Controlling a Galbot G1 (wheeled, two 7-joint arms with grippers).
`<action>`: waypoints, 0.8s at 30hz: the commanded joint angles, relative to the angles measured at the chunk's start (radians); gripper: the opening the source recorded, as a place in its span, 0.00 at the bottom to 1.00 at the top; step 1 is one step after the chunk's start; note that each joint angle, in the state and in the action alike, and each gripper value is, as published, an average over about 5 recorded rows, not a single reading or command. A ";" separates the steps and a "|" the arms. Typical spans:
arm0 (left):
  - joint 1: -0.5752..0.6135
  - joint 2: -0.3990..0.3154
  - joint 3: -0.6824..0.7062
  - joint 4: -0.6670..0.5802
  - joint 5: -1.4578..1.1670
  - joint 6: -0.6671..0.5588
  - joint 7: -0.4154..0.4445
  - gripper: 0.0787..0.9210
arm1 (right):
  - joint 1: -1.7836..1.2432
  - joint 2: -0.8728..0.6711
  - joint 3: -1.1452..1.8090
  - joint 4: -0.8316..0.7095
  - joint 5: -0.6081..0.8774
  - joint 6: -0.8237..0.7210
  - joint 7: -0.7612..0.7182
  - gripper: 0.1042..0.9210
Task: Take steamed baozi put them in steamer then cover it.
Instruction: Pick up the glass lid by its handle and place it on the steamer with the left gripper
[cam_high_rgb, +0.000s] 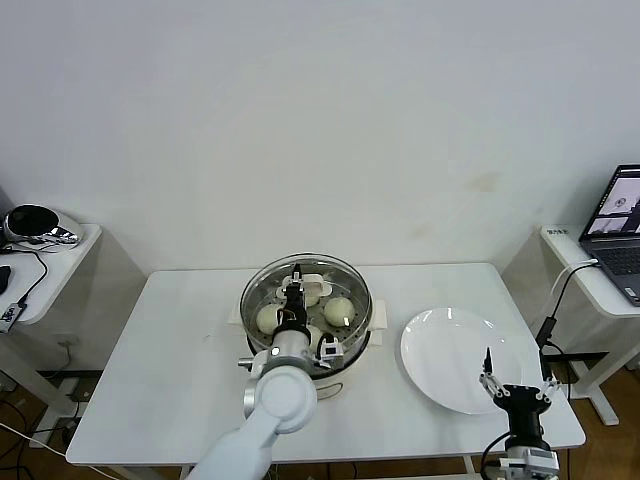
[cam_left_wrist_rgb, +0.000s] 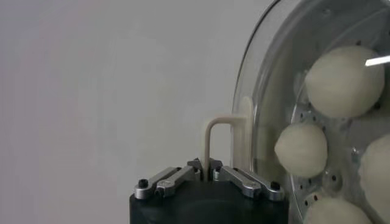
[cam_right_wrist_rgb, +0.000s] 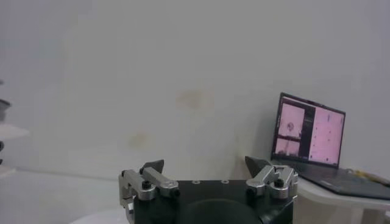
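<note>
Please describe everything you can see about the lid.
The lid is a round dome of clear glass with a metal rim and a cream bar handle. It is held just above the steamer, and the baozi show through it. The left gripper is shut on its handle.

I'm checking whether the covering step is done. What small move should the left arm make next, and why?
Probably lower the cover the last bit onto the steamer, keeping the left gripper shut. Its fingers are shut on the cover's handle, and the cover appears to be still just above the steamer with the baozi under the glass. The right gripper waits open beside the plate.
</note>
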 joint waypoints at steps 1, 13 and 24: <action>0.013 -0.060 0.000 0.032 0.089 -0.003 0.007 0.07 | 0.000 0.002 -0.003 -0.004 -0.004 0.002 0.001 0.88; 0.044 -0.076 -0.013 0.040 0.103 -0.011 -0.003 0.07 | -0.007 -0.002 -0.009 0.001 -0.003 0.007 0.002 0.88; 0.049 -0.089 -0.021 0.061 0.096 -0.017 -0.024 0.07 | -0.006 -0.003 -0.015 -0.002 -0.004 0.011 0.002 0.88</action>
